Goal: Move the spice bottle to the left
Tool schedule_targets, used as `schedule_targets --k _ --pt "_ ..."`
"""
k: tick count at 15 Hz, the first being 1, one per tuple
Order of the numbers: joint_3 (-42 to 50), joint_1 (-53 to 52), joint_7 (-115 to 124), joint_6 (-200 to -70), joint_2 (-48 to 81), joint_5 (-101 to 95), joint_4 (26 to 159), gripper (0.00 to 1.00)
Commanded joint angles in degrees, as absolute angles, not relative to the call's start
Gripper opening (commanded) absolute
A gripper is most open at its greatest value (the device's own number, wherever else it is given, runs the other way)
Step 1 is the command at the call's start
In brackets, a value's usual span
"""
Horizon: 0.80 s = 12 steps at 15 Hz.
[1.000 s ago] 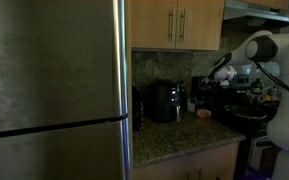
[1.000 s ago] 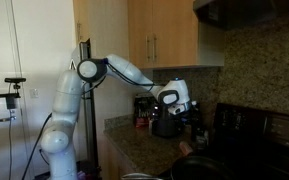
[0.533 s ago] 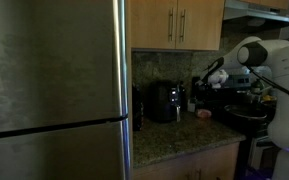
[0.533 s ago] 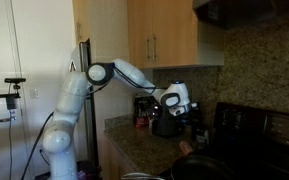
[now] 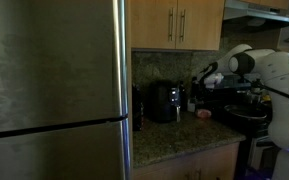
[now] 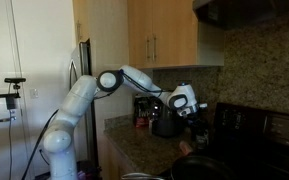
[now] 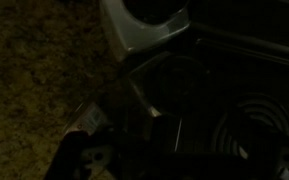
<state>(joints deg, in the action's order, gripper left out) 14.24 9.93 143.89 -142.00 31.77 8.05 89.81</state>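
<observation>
Dim kitchen, with a speckled granite counter [image 5: 174, 140] running between a tall stainless refrigerator [image 5: 54, 90] and a dark stove [image 6: 246, 128], and wooden cabinets [image 5: 174, 22] overhead. A black countertop appliance [image 5: 164, 101] sits against the backsplash. Just beside it, on the stove side, stand a few small dark containers [image 5: 192, 100] with a small orange object [image 5: 202, 114] near them. The spice bottle is probably one of these, but from where I stand the light is too poor to single it out. The white arm [image 6: 79, 100] is stretched across the counter, and its hand [image 5: 198, 82] hangs above that cluster, close to the stove's edge in both exterior views [image 6: 196, 112]. The wrist view is nearly black. It shows granite [image 7: 34, 70] on one side, a shiny metal object [image 7: 144, 22] at the top and a burner ring [image 7: 254, 118] low on the other side. The hand is spread wide, and nothing shows between its fingers. By my reckoning the job is at its start: the reach looks under way, and the grasp, the carry leftward and the set-down are all left to do.
</observation>
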Motion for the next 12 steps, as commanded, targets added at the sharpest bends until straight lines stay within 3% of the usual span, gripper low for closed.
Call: schedule_targets --k 1,10,11,12 --pt "14.27 9.91 144.36 -141.68 32.66 8.17 88.65 1.0" --pt "14.29 9.87 149.07 -142.39 36.9 8.84 84.48 1.0" --pt "14.04 10.04 149.39 -142.8 37.18 9.22 84.29 0.75" --pt "14.1 9.97 149.77 -143.07 37.37 9.17 84.19 0.74"
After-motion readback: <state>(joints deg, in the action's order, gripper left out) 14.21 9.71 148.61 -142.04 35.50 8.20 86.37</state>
